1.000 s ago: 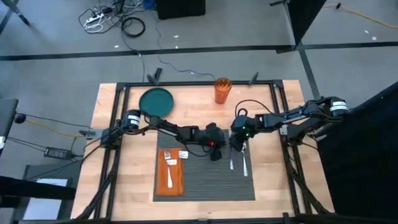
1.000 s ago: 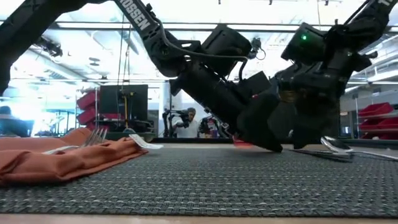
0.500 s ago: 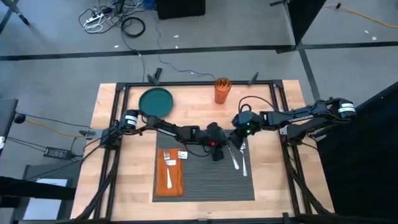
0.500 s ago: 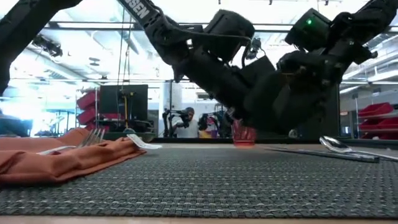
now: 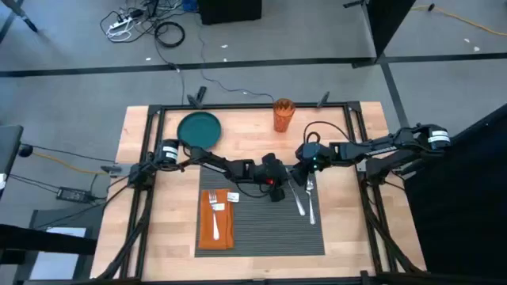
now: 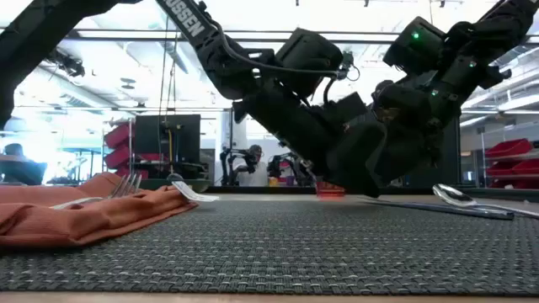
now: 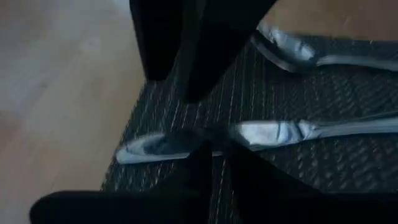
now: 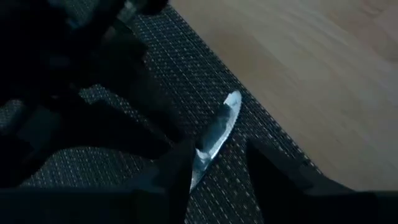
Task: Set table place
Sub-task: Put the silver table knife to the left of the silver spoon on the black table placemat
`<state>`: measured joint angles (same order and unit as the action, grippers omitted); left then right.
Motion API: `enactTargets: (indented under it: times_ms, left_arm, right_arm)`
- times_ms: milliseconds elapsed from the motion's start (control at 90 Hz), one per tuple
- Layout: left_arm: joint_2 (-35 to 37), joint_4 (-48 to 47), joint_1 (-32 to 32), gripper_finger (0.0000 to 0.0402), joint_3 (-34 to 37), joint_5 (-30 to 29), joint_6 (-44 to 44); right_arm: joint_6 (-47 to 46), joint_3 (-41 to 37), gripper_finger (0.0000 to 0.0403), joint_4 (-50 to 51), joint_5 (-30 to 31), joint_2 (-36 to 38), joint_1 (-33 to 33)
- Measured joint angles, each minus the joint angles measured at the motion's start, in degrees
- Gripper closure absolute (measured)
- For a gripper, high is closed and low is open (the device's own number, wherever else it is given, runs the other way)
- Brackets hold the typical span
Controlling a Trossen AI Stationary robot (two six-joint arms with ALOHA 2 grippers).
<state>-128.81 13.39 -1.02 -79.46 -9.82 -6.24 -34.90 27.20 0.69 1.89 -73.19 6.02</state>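
Two sets of jaws, left [image 5: 276,192] and right [image 5: 299,180], the right spread, the left nearly shut, both holding nothing, are met over the placemat's [image 5: 261,233] far right corner, where the knife [image 5: 298,201] is laid slantwise just beneath them.

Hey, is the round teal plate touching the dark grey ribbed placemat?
Apart: the high view shows bare light wood table between the round teal plate and the dark grey ribbed placemat.

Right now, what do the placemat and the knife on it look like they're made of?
Placemat: looks like woven vinyl or a similar synthetic, dark grey and matte; the ribbed basket-weave texture shows plainly in the wrist views. Knife: looks like polished metal, probably stainless steel; the blade is silvery and catches bright reflections. Neither can be confirmed by look alone.
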Motion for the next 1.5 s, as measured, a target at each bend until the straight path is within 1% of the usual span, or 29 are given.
enactTargets:
  times_ms: [56,144,378,467,600,700,844,1100,1156,1500]
  left_arm:
    - [-1.15,2.70,0.00,0.0365,-0.04,-0.02,0.00]
    - [-1.89,3.77,0.00,0.0365,-0.05,-0.06,-0.23]
    - [-2.30,3.83,0.00,0.0365,-0.15,-0.20,-0.50]
    - [-2.09,4.03,-0.02,0.0365,-0.24,-0.17,-0.41]
    - [-2.30,3.56,-0.11,0.0365,-2.51,0.04,0.15]
    - [-2.41,4.65,0.12,0.0365,-3.60,0.01,1.77]
    - [-2.99,4.15,0.89,0.0365,-3.43,-0.03,2.62]
    - [-3.41,5.49,1.36,0.0365,-3.54,0.64,3.03]
    - [-4.00,7.00,1.40,0.0365,-3.63,0.79,3.02]
    - [-4.74,7.63,1.40,0.0365,-3.58,1.07,2.96]
  right_arm:
    - [-0.02,0.02,0.0276,-0.14,0.00,-0.33,-0.28]
    - [-0.52,0.03,0.0276,0.07,-0.01,-1.18,-0.72]
    - [-3.03,0.00,0.0277,1.33,-0.39,-3.81,-1.57]
    - [-3.96,0.00,0.0277,2.41,-0.59,-2.67,-1.54]
    - [-3.98,0.02,0.0277,4.79,-0.26,0.70,-1.13]
    - [-3.98,0.02,0.0277,5.61,-0.05,1.87,-0.96]
    - [-3.98,0.02,0.0277,5.95,-0.05,1.93,-0.98]
    - [-3.96,0.02,0.0277,5.59,0.16,1.92,-0.98]
    - [-3.98,0.02,0.0277,5.56,0.26,1.92,-0.98]
    - [-3.98,0.02,0.0277,5.64,0.18,1.90,-0.98]
